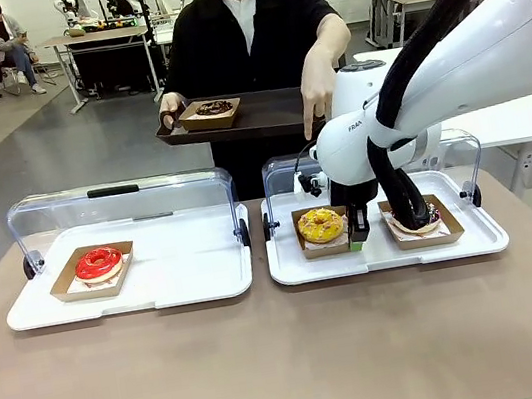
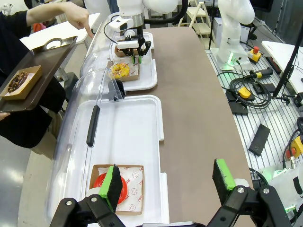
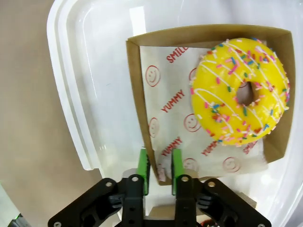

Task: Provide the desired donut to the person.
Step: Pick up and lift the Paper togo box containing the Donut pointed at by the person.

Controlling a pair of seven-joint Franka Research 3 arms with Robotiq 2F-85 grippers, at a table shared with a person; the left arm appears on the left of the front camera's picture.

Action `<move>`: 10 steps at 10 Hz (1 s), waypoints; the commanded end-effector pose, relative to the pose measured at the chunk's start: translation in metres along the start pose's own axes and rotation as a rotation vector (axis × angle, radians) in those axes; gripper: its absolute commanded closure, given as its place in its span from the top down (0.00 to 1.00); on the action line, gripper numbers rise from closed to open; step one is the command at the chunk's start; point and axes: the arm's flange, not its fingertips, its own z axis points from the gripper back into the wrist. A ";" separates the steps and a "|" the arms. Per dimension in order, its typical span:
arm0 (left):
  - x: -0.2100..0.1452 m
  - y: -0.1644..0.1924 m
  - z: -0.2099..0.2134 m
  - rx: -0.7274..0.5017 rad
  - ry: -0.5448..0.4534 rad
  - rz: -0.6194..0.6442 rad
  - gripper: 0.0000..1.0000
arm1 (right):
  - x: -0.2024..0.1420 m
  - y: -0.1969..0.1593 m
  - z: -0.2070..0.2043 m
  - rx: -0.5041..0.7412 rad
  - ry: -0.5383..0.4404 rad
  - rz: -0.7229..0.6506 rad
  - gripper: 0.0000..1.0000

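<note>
The right gripper (image 3: 160, 163) is pinching the rim of the paper box (image 3: 137, 94) holding the yellow donut (image 3: 239, 94), in the white tray (image 1: 386, 256). The person's hand (image 1: 317, 85) is pointing at it. The left gripper (image 2: 168, 178) is keeping its fingers spread.

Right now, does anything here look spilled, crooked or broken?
Nothing stands out. The yellow donut sits whole in its cardboard box, whose wall the right gripper pinches; the red donut lies neatly in its own.

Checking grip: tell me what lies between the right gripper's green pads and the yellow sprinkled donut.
In the right wrist view, the right gripper pinches the brown cardboard tray; beyond its wall, white red-printed paper liner reaches the yellow sprinkled donut.
</note>
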 end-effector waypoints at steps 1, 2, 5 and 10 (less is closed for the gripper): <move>0.001 -0.003 0.000 0.005 -0.004 -0.004 1.00 | 0.002 -0.007 -0.005 0.009 0.002 -0.009 0.09; 0.001 -0.003 0.000 0.005 -0.004 -0.004 1.00 | 0.001 -0.007 -0.004 0.009 0.001 -0.010 0.00; 0.001 -0.003 0.000 0.005 -0.004 -0.004 1.00 | 0.002 -0.002 0.001 0.005 -0.003 0.002 0.00; 0.001 -0.003 0.000 0.005 -0.004 -0.004 1.00 | 0.007 0.054 0.071 0.007 0.031 0.115 0.00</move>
